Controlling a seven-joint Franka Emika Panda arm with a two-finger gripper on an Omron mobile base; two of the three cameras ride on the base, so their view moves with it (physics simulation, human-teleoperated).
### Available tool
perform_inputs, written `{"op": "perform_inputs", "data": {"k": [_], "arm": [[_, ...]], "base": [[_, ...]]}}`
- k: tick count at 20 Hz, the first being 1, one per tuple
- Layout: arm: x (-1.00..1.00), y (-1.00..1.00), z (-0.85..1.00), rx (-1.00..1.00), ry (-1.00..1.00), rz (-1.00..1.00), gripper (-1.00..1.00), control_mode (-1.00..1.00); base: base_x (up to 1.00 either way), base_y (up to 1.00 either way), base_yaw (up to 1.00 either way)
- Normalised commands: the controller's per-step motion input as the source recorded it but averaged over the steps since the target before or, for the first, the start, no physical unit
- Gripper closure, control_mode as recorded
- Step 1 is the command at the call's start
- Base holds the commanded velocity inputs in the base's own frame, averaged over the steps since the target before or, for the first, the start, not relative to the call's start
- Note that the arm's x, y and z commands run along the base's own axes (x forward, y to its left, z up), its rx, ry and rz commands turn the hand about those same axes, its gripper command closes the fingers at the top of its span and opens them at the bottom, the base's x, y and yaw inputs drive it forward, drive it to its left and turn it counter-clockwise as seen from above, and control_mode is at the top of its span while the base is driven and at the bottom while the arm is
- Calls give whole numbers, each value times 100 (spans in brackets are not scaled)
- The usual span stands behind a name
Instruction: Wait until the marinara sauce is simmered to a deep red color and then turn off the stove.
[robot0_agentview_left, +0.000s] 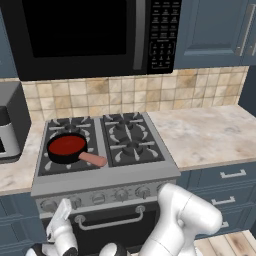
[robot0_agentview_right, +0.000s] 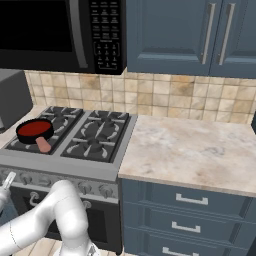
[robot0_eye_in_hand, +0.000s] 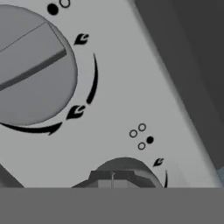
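With the marinara sauce (robot0_agentview_left: 66, 145) sitting deep red in its pan at left centre of the left base view, I am pressing the closed gripper (robot0_eye_in_hand: 113, 178) against a stove (robot0_agentview_left: 107, 181) knob (robot0_eye_in_hand: 124, 172), so switching off remains.

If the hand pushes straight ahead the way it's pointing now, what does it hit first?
Most likely the stove knob right at the hand, whose fingers are shut. It sits on the stove front panel, beside a larger-looking knob. Depth is hard to judge; it may already be touching.
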Motion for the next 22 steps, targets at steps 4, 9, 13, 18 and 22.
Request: {"op": "perform_inputs", "data": {"k": [4, 9, 13, 18, 22], "arm": [[0, 9, -8, 22, 12, 0, 100, -100], [0, 20, -21, 18, 12, 0, 100, -100], [0, 30, -32, 16, 11, 0, 100, -100], [0, 42, -43, 13, 11, 0, 100, -100], [0, 61, -62, 9, 8, 0, 100, -100]], "base": [[0, 0, 0], [0, 0, 0], [0, 0, 0], [0, 0, 0], [0, 0, 0]]}}
